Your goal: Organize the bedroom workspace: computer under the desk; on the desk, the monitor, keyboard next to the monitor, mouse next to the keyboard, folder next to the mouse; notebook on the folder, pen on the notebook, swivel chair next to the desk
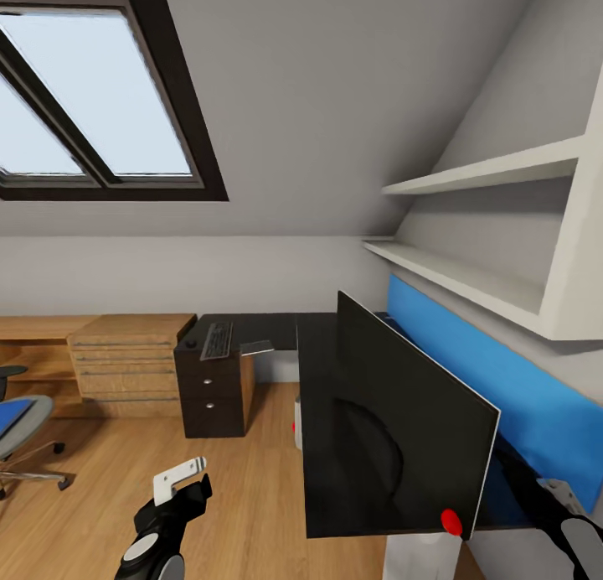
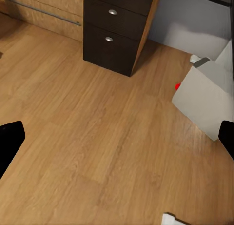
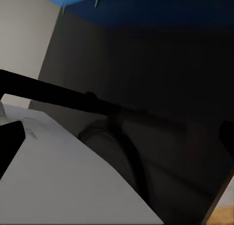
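Note:
The monitor (image 1: 394, 429) stands on the near end of the black desk (image 1: 322, 328), its wide black screen turned toward me. Behind its right edge my right gripper (image 1: 557, 496) is open; in the right wrist view the open right gripper (image 3: 117, 142) faces the monitor's white back (image 3: 63, 176) and black stand (image 3: 73, 95). The keyboard (image 1: 216, 341) lies on the desk's far end above the drawers (image 1: 209, 391). The computer (image 2: 204, 95), with its red light, sits on the floor under the desk. At far left the folder (image 1: 12, 416) lies on the swivel chair (image 1: 33, 446). My left gripper (image 1: 184, 484) hangs open over the floor.
A light wood drawer unit (image 1: 126, 362) stands against the back wall left of the desk. A blue wall panel (image 1: 502, 387) and two white shelves (image 1: 469, 270) run along the right wall. A flat grey thing (image 1: 255, 346) juts from the desk beside the keyboard. Wood floor (image 2: 97, 137) lies between chair and desk.

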Robot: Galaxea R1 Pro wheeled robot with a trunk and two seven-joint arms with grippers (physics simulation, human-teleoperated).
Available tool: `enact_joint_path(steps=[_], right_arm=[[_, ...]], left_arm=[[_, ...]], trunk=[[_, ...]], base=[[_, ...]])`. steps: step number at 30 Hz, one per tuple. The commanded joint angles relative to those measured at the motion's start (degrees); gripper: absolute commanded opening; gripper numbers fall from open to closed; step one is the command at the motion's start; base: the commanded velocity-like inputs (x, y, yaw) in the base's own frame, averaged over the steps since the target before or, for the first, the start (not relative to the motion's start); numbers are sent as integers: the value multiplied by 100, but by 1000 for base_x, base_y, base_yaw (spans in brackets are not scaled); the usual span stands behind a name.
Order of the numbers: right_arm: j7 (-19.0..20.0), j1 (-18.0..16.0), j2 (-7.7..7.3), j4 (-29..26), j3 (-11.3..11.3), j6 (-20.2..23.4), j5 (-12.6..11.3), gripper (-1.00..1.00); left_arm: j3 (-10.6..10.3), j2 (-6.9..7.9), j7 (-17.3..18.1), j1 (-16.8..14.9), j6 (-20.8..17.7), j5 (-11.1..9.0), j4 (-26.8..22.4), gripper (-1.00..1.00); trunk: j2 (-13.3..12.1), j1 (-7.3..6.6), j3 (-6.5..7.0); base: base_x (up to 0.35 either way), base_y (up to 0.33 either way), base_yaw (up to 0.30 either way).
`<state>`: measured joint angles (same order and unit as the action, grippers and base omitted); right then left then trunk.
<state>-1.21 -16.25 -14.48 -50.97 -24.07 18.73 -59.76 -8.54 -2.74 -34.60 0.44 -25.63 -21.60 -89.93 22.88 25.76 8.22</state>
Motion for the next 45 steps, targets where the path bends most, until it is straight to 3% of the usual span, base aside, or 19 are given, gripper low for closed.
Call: enact_joint_path(steps=[1, 8, 17, 21, 26, 30, 33, 38, 41, 42, 45], right_arm=[[-24, -1, 3, -11, 35, 43, -42, 100], [-56, -9, -25, -85, 459, 84, -35, 100], [-48, -10, -1, -172, 655, 75, -35, 100], [-47, -10, 5, -236, 1073, 65, -32, 100], [-46, -10, 14, -289, 1311, 59, -27, 100], [-46, -10, 96, -298, 1430, 44, -24, 100], [-46, -10, 167, -299, 1797, 13, 17, 100], [-46, -10, 253, -299, 1887, 8, 39, 100], [-46, -11, 426, -299, 1908, 8, 290, 100], [-46, -10, 594, -299, 1907, -30, 620, 100], [-46, -12, 717, -299, 1906, -145, 895, 100]], left_arm=[[-13, 1, -44, 0, -11, -46, -4, 100], [-32, 2, -47, 0, -11, -46, 2, 100], [-34, -5, -47, 0, -6, -46, 2, 100], [-46, -6, -47, 0, -4, -46, 2, 100], [-51, -7, -47, 0, -3, -46, 2, 100], [-52, -5, -47, 0, -3, -46, 2, 100], [-52, -4, -47, 0, -3, -46, 2, 100], [-52, -5, -47, 0, -3, -46, 2, 100], [-52, -6, -47, 0, -3, -46, 2, 100], [-54, -7, -47, 0, -3, -46, 7, 100], [-58, -7, -47, 0, -3, -46, 9, 100]], trunk=[[3, 3, -1], [3, 3, -1], [3, 3, -1], [3, 3, -1], [3, 3, -1], [3, 3, -1], [3, 3, -1], [3, 3, -1], [3, 3, -1], [3, 3, -1], [3, 3, -1]], base=[[31, -1, 0], [11, 0, 0], [0, 0, 0], [0, 0, 0], [0, 0, 0], [0, 0, 0], [0, 0, 0], [0, 0, 0], [0, 0, 0], [0, 0, 0], [0, 0, 0]])
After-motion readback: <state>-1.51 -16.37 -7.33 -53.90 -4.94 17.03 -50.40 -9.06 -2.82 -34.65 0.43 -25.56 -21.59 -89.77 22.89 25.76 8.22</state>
